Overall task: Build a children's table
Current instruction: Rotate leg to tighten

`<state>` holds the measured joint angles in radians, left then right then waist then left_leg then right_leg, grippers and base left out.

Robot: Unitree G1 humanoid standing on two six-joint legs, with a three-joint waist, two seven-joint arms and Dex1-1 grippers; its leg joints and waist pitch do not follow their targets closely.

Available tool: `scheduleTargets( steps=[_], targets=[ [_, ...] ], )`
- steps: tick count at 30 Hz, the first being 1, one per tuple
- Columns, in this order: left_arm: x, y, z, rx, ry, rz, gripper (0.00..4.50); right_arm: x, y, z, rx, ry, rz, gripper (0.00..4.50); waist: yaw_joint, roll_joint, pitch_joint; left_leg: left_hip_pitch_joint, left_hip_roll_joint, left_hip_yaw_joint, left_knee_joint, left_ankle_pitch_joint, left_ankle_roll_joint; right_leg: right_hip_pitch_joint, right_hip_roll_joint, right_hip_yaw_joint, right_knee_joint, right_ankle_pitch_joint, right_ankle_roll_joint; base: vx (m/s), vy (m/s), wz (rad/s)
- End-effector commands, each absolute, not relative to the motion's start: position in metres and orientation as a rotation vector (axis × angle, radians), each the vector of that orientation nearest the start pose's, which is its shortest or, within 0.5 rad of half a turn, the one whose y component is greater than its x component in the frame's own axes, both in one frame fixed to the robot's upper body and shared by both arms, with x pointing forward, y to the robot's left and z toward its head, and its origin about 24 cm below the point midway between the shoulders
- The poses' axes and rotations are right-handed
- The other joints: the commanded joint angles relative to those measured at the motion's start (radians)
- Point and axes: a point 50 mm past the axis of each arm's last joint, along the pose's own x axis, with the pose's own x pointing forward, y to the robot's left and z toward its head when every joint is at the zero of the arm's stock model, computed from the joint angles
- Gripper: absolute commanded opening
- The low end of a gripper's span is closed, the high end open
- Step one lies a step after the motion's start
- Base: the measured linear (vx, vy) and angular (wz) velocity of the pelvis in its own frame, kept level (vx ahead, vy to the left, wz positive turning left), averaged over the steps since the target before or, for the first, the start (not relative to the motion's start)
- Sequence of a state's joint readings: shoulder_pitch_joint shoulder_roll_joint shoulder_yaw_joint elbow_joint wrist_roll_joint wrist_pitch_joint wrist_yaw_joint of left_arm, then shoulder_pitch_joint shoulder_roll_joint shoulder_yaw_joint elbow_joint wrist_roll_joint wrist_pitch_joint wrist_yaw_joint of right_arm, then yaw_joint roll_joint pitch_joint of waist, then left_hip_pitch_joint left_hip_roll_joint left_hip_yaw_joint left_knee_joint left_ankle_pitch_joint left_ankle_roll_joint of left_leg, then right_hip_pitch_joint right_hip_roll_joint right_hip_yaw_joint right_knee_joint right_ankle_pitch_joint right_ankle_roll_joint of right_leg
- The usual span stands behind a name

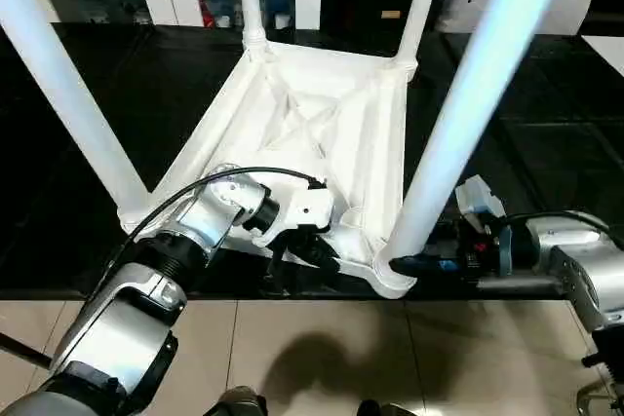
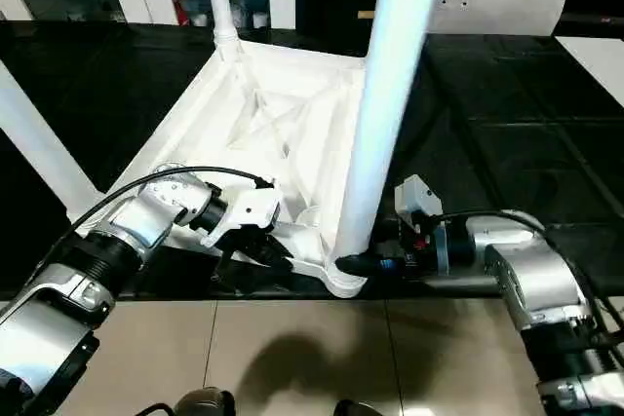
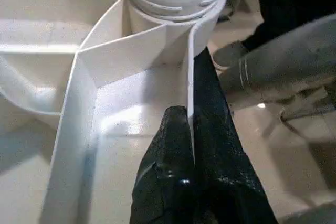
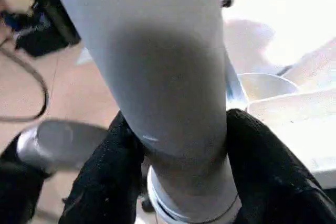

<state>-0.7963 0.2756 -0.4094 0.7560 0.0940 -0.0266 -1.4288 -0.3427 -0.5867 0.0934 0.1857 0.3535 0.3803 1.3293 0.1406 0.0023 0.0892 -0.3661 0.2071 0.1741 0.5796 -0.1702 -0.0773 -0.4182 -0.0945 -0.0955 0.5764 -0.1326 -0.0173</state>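
While the left pincer (image 1: pixel 292 252) pinches the rim of the upturned tabletop (image 1: pixel 322 124) on the black surface (image 1: pixel 88 104), the right pincer (image 4: pixel 173 182) clasps the near leg (image 1: pixel 468 114) by its socket; press straight down, keeping it plumb.

Tabletop (image 1: pixel 322 133) inverted on work table (image 1: pixel 88 114); four legs (image 1: pixel 468 104) upright in corners.
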Motion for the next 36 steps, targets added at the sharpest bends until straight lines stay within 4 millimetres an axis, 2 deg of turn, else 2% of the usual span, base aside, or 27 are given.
scheduleTargets(
  steps=[1,2,3,4,5,6,7,8,10,11,12,13,14,16,21,23,25,26,28,30,31,34,36],
  targets=[
    [0.332,0.069,0.074,0.508,0.422,-1.556,0.00,0.285,-0.185,0.084,-0.028,0.350,1.157,2.01,-0.011,-0.015,-0.072,0.009,0.020,0.002,-0.064,-0.229,0.060,0.059,-0.052,0.041,-0.075,-0.432,-0.170,0.000,0.000,0.00],
    [0.335,0.066,0.074,0.480,0.422,-1.500,0.00,0.291,-0.183,0.083,-0.034,0.343,1.084,2.01,-0.013,-0.015,-0.073,0.010,0.019,0.001,-0.065,-0.235,0.052,0.059,-0.053,0.041,-0.077,-0.452,-0.163,0.000,0.000,0.00],
    [0.339,0.062,0.074,0.448,0.424,-1.441,0.00,0.298,-0.180,0.081,-0.028,0.333,0.981,2.01,-0.019,-0.015,-0.064,0.014,0.014,0.000,-0.065,-0.262,0.038,0.052,-0.051,0.037,-0.089,-0.524,-0.136,0.000,0.000,0.00],
    [0.340,0.059,0.074,0.430,0.426,-1.412,0.00,0.302,-0.178,0.080,-0.021,0.328,0.923,2.00,-0.031,-0.018,-0.064,0.012,0.007,-0.004,-0.065,-0.275,0.019,0.053,-0.053,0.030,-0.094,-0.590,-0.108,-0.057,-0.003,-0.04],
    [0.342,0.057,0.073,0.417,0.428,-1.374,0.00,0.306,-0.177,0.078,-0.024,0.329,0.865,2.00,-0.038,-0.021,-0.063,0.007,0.002,-0.007,-0.065,-0.280,0.015,0.058,-0.052,0.024,-0.100,-0.622,-0.086,-0.064,0.010,-0.11],
    [0.343,0.053,0.072,0.398,0.429,-1.333,0.00,0.310,-0.175,0.075,-0.018,0.333,0.800,1.98,-0.054,-0.020,-0.061,-0.001,0.001,-0.011,-0.067,-0.286,0.008,0.058,-0.049,0.019,-0.103,-0.646,-0.061,-0.064,0.010,-0.11],
    [0.346,0.047,0.072,0.367,0.429,-1.265,0.00,0.317,-0.173,0.073,-0.009,0.331,0.692,1.97,-0.067,-0.019,-0.060,0.002,-0.002,-0.013,-0.063,-0.310,0.012,0.056,-0.049,0.011,-0.116,-0.683,-0.039,0.000,0.000,0.00],
    [0.348,0.043,0.072,0.348,0.426,-1.226,0.00,0.321,-0.172,0.071,0.004,0.326,0.621,1.96,-0.075,-0.016,-0.060,0.000,-0.002,-0.012,-0.062,-0.316,0.015,0.053,-0.050,0.013,-0.116,-0.677,-0.041,0.000,0.000,0.00],
    [0.350,0.033,0.073,0.307,0.418,-1.144,0.00,0.328,-0.168,0.069,0.033,0.323,0.489,1.96,-0.089,-0.016,-0.068,0.001,0.000,-0.015,-0.063,-0.295,0.021,0.057,-0.050,0.012,-0.114,-0.612,-0.064,0.000,0.000,0.00],
    [0.351,0.030,0.073,0.296,0.414,-1.119,0.00,0.329,-0.166,0.068,0.040,0.325,0.461,1.96,-0.098,-0.013,-0.065,-0.006,0.003,-0.016,-0.069,-0.291,0.028,0.059,-0.045,0.011,-0.108,-0.565,-0.077,0.000,0.000,0.00],
    [0.351,0.030,0.073,0.296,0.414,-1.119,0.00,0.329,-0.166,0.068,0.040,0.325,0.461,1.96,-0.104,-0.016,-0.062,0.000,-0.001,-0.012,-0.067,-0.316,0.040,0.052,-0.041,0.011,-0.116,-0.574,-0.074,0.000,0.000,0.00],
    [0.349,0.019,0.073,0.285,0.403,-1.095,0.00,0.333,-0.161,0.067,0.071,0.313,0.426,1.96,-0.107,-0.014,-0.064,0.006,-0.003,-0.009,-0.065,-0.319,0.053,0.049,-0.043,0.014,-0.117,-0.568,-0.083,0.000,0.000,0.00],
    [0.349,0.016,0.073,0.286,0.402,-1.093,0.00,0.333,-0.159,0.067,0.080,0.308,0.427,1.96,-0.106,-0.015,-0.064,0.005,-0.003,-0.009,-0.064,-0.315,0.057,0.049,-0.043,0.015,-0.117,-0.563,-0.086,0.000,0.000,0.00],
    [0.347,0.013,0.072,0.290,0.403,-1.103,0.00,0.334,-0.156,0.068,0.068,0.293,0.432,2.49,-0.104,-0.014,-0.065,0.001,0.000,-0.008,-0.067,-0.294,0.070,0.052,-0.043,0.020,-0.113,-0.530,-0.096,0.000,0.000,0.00],
    [0.346,0.019,0.071,0.335,0.387,-1.132,0.00,0.330,-0.158,0.074,0.075,0.245,0.505,2.82,-0.098,-0.015,-0.070,0.000,0.004,-0.002,-0.067,-0.242,0.093,0.059,-0.044,0.030,-0.096,-0.410,-0.144,0.000,0.000,0.00],
    [0.347,0.024,0.071,0.351,0.383,-1.145,0.00,0.330,-0.163,0.076,0.061,0.228,0.523,3.14,-0.096,-0.015,-0.070,-0.002,0.005,0.000,-0.067,-0.225,0.100,0.062,-0.044,0.032,-0.091,-0.384,-0.158,0.000,0.000,0.00],
    [0.349,0.033,0.071,0.376,0.384,-1.163,0.00,0.329,-0.174,0.081,0.038,0.204,0.549,3.19,-0.093,-0.015,-0.071,-0.002,0.005,0.001,-0.066,-0.210,0.106,0.064,-0.045,0.032,-0.090,-0.374,-0.164,0.000,0.000,0.00],
    [0.349,0.037,0.072,0.391,0.381,-1.173,0.00,0.329,-0.177,0.083,0.035,0.198,0.561,3.40,-0.091,-0.014,-0.072,-0.002,0.005,0.000,-0.065,-0.207,0.108,0.064,-0.046,0.032,-0.089,-0.371,-0.164,0.000,0.000,0.00],
    [0.349,0.047,0.072,0.436,0.382,-1.216,0.00,0.326,-0.188,0.089,-0.014,0.182,0.614,3.52,-0.088,-0.015,-0.075,-0.002,0.007,0.002,-0.063,-0.184,0.118,0.066,-0.046,0.034,-0.083,-0.324,-0.182,0.000,0.000,0.00],
    [0.346,0.057,0.072,0.495,0.387,-1.297,0.00,0.320,-0.197,0.091,-0.085,0.213,0.716,3.61,-0.083,-0.014,-0.074,-0.001,0.009,0.004,-0.063,-0.180,0.130,0.066,-0.045,0.035,-0.081,-0.304,-0.194,0.000,0.000,0.00],
    [0.343,0.062,0.071,0.535,0.385,-1.361,0.00,0.315,-0.201,0.091,-0.128,0.242,0.783,3.84,-0.077,-0.010,-0.076,0.002,0.012,0.003,-0.063,-0.173,0.132,0.067,-0.045,0.037,-0.077,-0.286,-0.203,0.000,0.000,0.00],
    [0.340,0.067,0.070,0.566,0.395,-1.421,0.00,0.311,-0.204,0.092,-0.155,0.262,0.851,3.84,-0.072,-0.010,-0.078,0.001,0.016,0.002,-0.062,-0.163,0.139,0.067,-0.046,0.037,-0.069,-0.234,-0.228,0.000,0.000,0.00],
    [0.336,0.075,0.069,0.614,0.411,-1.497,0.00,0.304,-0.209,0.093,-0.185,0.292,0.951,3.84,-0.062,-0.007,-0.078,0.003,0.021,0.004,-0.061,-0.157,0.140,0.067,-0.045,0.038,-0.062,-0.199,-0.248,0.000,0.000,0.00]
  ],
)
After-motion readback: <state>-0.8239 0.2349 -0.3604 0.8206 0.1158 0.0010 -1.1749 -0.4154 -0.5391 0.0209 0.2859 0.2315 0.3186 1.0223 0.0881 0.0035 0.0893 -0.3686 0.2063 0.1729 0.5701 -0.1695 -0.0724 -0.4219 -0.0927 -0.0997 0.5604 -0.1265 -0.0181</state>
